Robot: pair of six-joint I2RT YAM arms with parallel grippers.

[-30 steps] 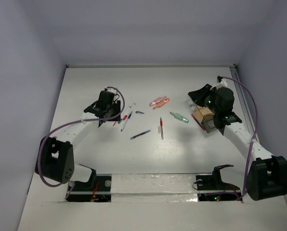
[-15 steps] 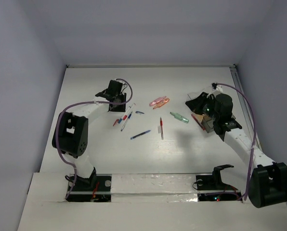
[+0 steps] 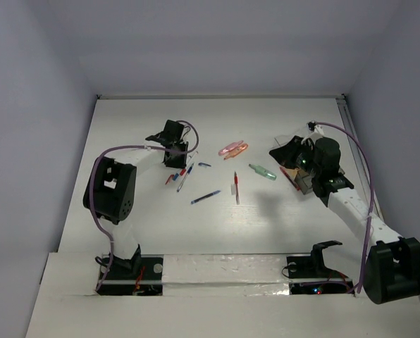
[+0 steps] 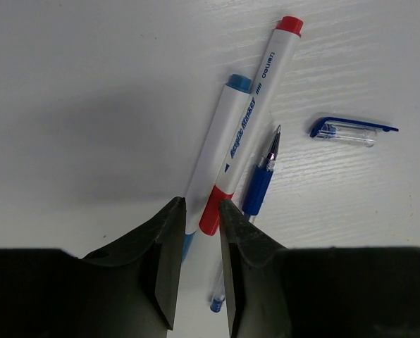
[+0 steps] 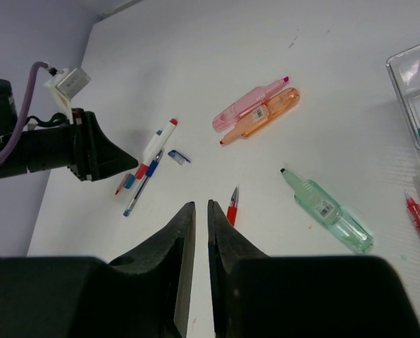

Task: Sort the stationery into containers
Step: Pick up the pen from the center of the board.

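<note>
Most stationery lies loose on the table, so we judge the sorting barely begun. The containers sit at the right. Our left end effector, slightly parted and empty, straddles a red marker. The right end effector is nearly closed and empty. A blue pen crowds that marker.

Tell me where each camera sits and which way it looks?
Top external: high behind the arm bases, facing down on the white table; left gripper, right gripper show.
Left wrist: on its arm, looking down at a white red-capped marker; its fingers show.
Right wrist: on its arm, looks leftward across the table; its fingers show.
Both wrists see that marker.
</note>
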